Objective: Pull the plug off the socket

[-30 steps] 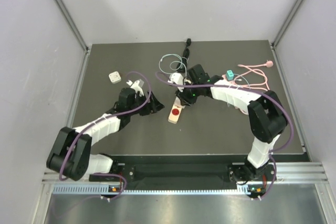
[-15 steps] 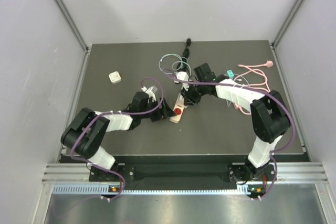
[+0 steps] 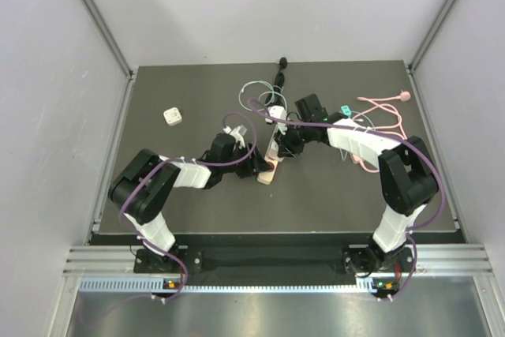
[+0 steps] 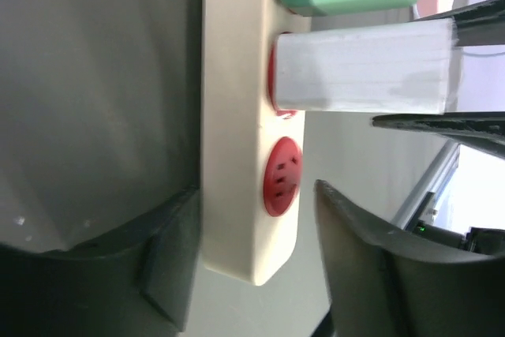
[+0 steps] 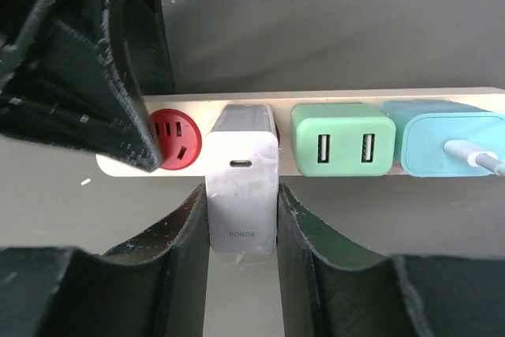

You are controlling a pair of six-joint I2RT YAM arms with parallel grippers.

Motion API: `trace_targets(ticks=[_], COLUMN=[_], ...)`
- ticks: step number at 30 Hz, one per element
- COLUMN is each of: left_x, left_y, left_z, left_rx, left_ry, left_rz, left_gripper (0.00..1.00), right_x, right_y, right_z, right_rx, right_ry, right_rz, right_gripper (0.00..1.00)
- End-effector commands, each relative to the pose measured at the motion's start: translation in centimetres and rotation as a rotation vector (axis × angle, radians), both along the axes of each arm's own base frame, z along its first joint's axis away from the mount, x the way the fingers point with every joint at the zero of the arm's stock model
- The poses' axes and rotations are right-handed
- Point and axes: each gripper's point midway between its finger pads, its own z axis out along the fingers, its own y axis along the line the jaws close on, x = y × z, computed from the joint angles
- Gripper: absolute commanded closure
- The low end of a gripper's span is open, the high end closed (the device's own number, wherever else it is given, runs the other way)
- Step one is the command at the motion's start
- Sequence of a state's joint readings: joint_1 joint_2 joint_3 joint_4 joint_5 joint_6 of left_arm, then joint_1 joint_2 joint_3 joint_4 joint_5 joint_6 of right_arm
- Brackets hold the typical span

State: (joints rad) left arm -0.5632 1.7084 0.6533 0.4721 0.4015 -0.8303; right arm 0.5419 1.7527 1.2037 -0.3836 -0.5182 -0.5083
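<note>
A cream power strip [image 3: 267, 177] with red sockets [image 5: 175, 138] lies mid-table. The white plug [image 5: 242, 187] sits in its second socket, flush against the red face [image 4: 274, 76]. My right gripper [image 5: 241, 199] is shut on this plug, both fingers pressed to its sides; the top view shows the right gripper [image 3: 286, 147] beside the strip. My left gripper [image 4: 252, 195] straddles the strip's near end [image 4: 237, 219]. It is open, with a gap on the socket side. In the top view the left gripper [image 3: 259, 165] is at that end.
A green plug [image 5: 342, 150] and a blue plug [image 5: 442, 151] with a cable fill the sockets beyond. A white adapter cube [image 3: 172, 117] lies at the left. A coiled cable [image 3: 256, 92], a black cable [image 3: 280, 73] and a pink cable [image 3: 383, 108] lie behind.
My left arm has swept right to the strip's near end and its jaws have narrowed around it. The strip has shifted slightly. The right gripper has stayed shut on the plug.
</note>
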Motion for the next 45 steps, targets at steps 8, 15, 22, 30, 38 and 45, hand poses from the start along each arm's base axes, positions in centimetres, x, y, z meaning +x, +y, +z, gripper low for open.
trace_targets(ticks=[8,15,22,30,38,45], left_x=[1.1,0.9,0.8,0.4,0.3,0.2], left_y=[-2.1,-2.2,-2.3,-3.0,-3.2,-3.1], left_z=[2.6,5.1,5.9,7.5,7.9,7.3], left_rx=[-0.101,-0.178,-0.227,-0.333,-0.333,-0.293], left_ry=[-0.073,-0.108,-0.073,-0.054,-0.039,-0.026], left_rz=[-0.023,-0.017,-0.006,-0.037,-0.059,-0.072], left_gripper=[0.75,1.00,0.41,0.21,0.39,0.65], right_x=[-1.1,-0.8,-0.6,-0.9,-0.7,-0.6], right_y=[1.0,0.5,-0.2,-0.5,-0.6,-0.6], right_z=[1.9,2.3,4.8,6.2,6.4,6.1], right_rx=[0.089,0.103,0.253,0.331,0.342,0.336], right_ry=[0.029,0.034,0.088,0.078,0.059,0.053], right_rz=[0.020,0.008,-0.012,-0.002,-0.008,-0.013], right_gripper=[1.00,1.00,1.00,1.00,1.00,1.00])
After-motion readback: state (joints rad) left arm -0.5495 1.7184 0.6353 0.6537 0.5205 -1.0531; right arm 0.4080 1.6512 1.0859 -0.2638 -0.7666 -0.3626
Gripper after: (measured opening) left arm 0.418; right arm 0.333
